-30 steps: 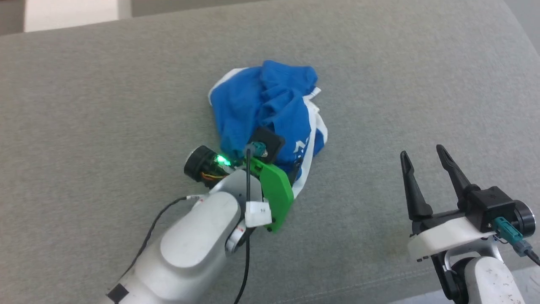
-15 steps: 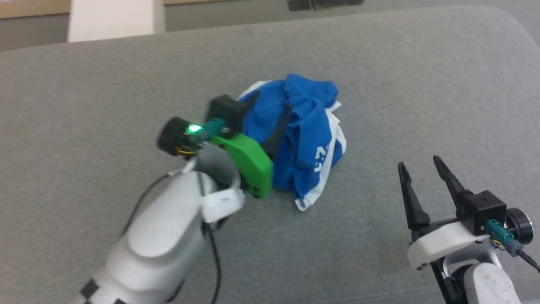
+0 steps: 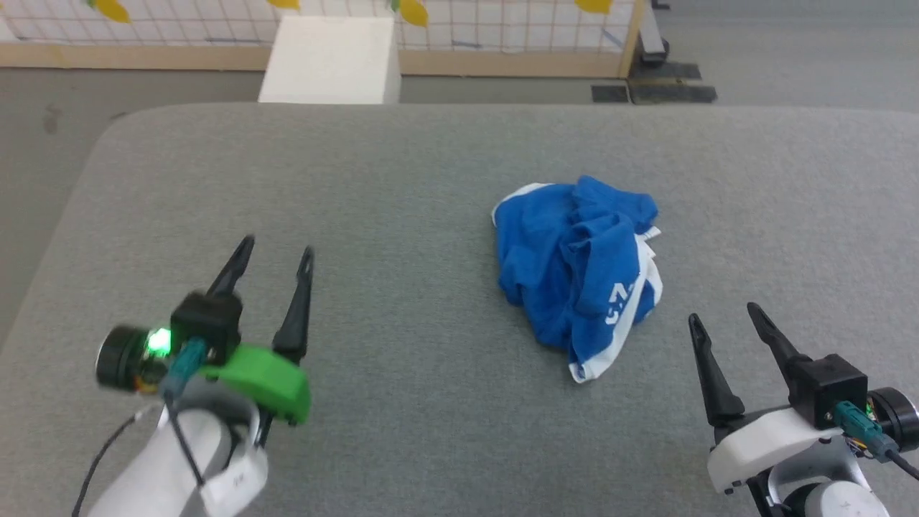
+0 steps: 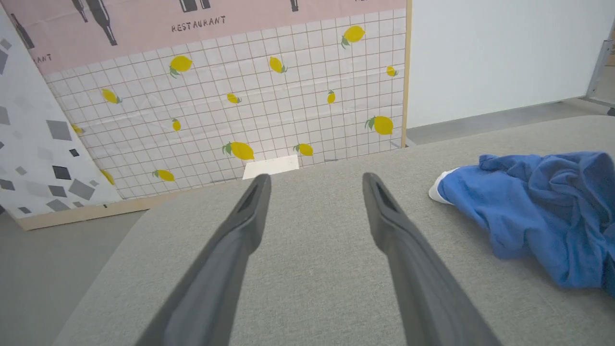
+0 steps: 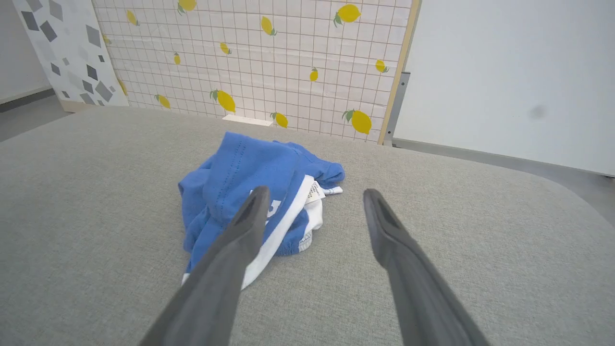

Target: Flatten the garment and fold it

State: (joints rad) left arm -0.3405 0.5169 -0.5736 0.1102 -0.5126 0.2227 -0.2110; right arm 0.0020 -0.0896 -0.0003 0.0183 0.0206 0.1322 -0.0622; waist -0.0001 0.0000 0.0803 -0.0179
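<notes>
I see a wide grey fabric-covered surface with rounded corners (image 3: 431,179), with dull grey floor (image 3: 43,143) beyond its edge. Behind stands a wood-framed white grid backdrop printed with yellow lemons (image 4: 269,110), topped by a pink band lettered RESTAURANT (image 4: 240,19). A plain white wall (image 5: 504,72) is beside it. Light is even.

A grey fabric-covered table (image 3: 431,179) with rounded corners spans the head view. Beyond its far edge a white block (image 3: 330,50) stands on the grey floor (image 3: 43,143), against a wood-framed panel (image 4: 269,105) of white grid scattered with yellow lemons (a pink band (image 4: 192,19) above it reads "RESTAURANT"). A white board (image 4: 43,158) with grey angular flecks leans at its left. Flat black plates (image 3: 653,90) lie by the frame's post (image 3: 630,36), beside a white wall (image 5: 509,72).
</notes>
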